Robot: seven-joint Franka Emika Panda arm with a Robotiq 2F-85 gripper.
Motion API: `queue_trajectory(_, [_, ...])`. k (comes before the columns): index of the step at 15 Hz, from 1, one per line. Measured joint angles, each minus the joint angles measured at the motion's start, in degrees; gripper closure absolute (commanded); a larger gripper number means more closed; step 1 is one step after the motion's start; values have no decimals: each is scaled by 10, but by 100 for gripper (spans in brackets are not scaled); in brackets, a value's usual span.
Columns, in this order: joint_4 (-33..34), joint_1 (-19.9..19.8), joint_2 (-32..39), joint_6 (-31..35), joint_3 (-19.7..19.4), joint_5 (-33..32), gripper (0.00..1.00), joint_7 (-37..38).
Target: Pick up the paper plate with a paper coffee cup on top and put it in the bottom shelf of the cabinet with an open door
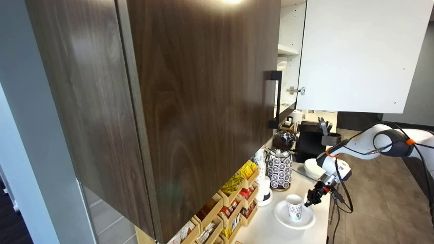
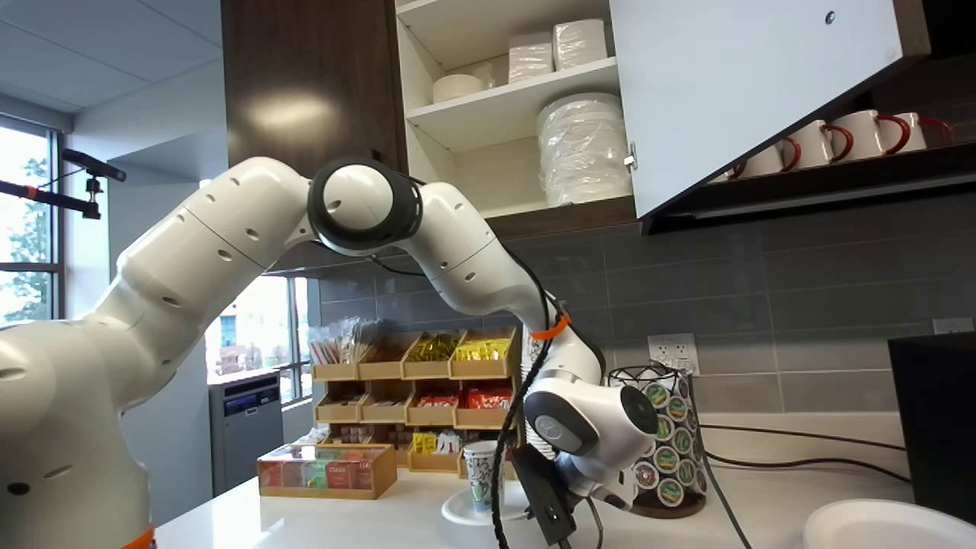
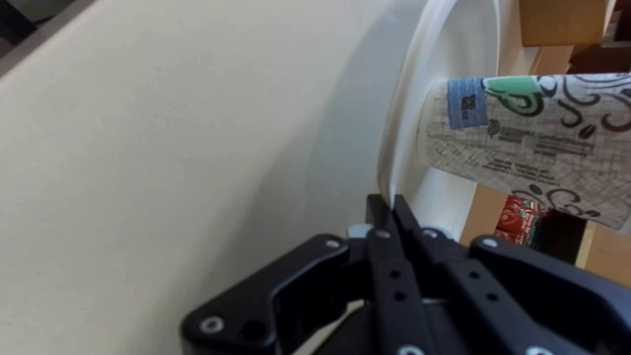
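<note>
A: State of the Robotiq gripper (image 3: 389,201)?

B: Drawn in narrow. In the wrist view, the rim of the paper plate (image 3: 468,42) is seen pinched in it.

A: And the plate is located where?

B: Low at the countertop (image 2: 358,526); whether it is lifted clear can't be told. From the grip it is stretched toward the wooden condiment organizer (image 2: 431,416), so it's held at one side only. Single arm, no nearer one to be picked.

A: Long axis?

B: None on the plate: round, roughly level. On it the paper coffee cup (image 2: 480,476) is stood upright, near the gripper but not touched by it.

A: Target?

B: The bottom shelf (image 1: 287,103) of the cabinet (image 2: 499,171) whose door (image 2: 747,84) is swung open, well above the plate. A slow, level lift is judged to be called for next; with the cup carried off to one side of the grip, a sagging plate and a tipped cup are to be feared.

A: Looks?

B: Plate: plain white, smooth, shallow-rimmed. Cup: white, lidless, printed with dark swirls, a green cup motif and a blue label near the base. Contents can't be made out.
</note>
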Motion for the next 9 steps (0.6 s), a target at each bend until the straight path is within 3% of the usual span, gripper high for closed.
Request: queue_trajectory(9, [0, 1, -21, -106, -42, 43, 99, -63])
